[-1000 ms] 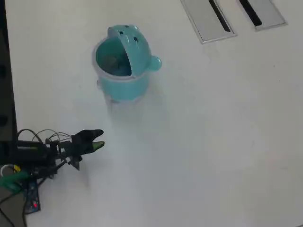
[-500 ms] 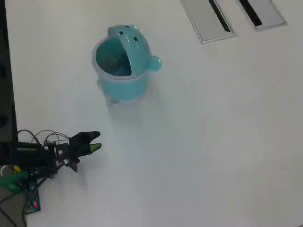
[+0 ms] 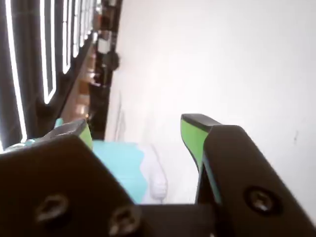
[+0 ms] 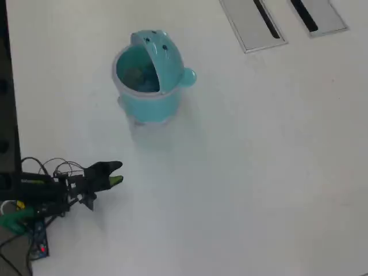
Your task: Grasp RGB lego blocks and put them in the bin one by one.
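Bin: the light blue round bin (image 4: 150, 86) stood in the upper left of the overhead view, upright on the white table (image 4: 259, 172), its flip lid (image 4: 163, 50) tipped back so the mouth was uncovered.
Lid details: two dark dots showed near the lid's top edge, and an ear-like knob (image 4: 188, 76) stuck out at the right of the rim.
Bin contents: a dim greyish patch lay inside; what it was could not be told.
Bin in wrist view: a light blue shape (image 3: 121, 165) lay low and left of centre, between the two jaws, partly hidden by the gripper body.
Lego blocks: no block could be made out on the table in either view.
Gripper: the gripper (image 4: 114, 174) sat at the lower left of the overhead view, well apart from the bin and below it in the frame, tips pointing right.
Gripper state: in the wrist view the gripper (image 3: 143, 136) had its two green-faced jaws spread with a clear gap and nothing between them.
Arm: the black arm (image 4: 40, 192) with loose wires ran in from the left edge.
Grey slotted panels: two panels (image 4: 253, 23) lay at the top right of the overhead view, far from the bin and gripper.
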Robot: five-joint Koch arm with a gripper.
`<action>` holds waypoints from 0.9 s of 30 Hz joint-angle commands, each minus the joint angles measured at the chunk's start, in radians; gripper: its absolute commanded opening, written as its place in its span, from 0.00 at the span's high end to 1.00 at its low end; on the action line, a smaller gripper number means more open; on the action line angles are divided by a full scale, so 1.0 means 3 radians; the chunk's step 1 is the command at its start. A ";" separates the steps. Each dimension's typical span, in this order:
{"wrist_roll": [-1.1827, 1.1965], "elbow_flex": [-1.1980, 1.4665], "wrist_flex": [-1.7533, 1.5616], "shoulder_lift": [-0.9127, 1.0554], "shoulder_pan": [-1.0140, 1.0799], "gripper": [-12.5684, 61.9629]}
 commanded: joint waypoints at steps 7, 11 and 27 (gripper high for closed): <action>-0.0005 0.0245 0.0389 0.0184 0.0061 0.37; 0.0066 0.0245 0.0639 0.0184 0.0061 0.37; 0.0440 0.0245 0.1355 0.0164 0.0056 0.37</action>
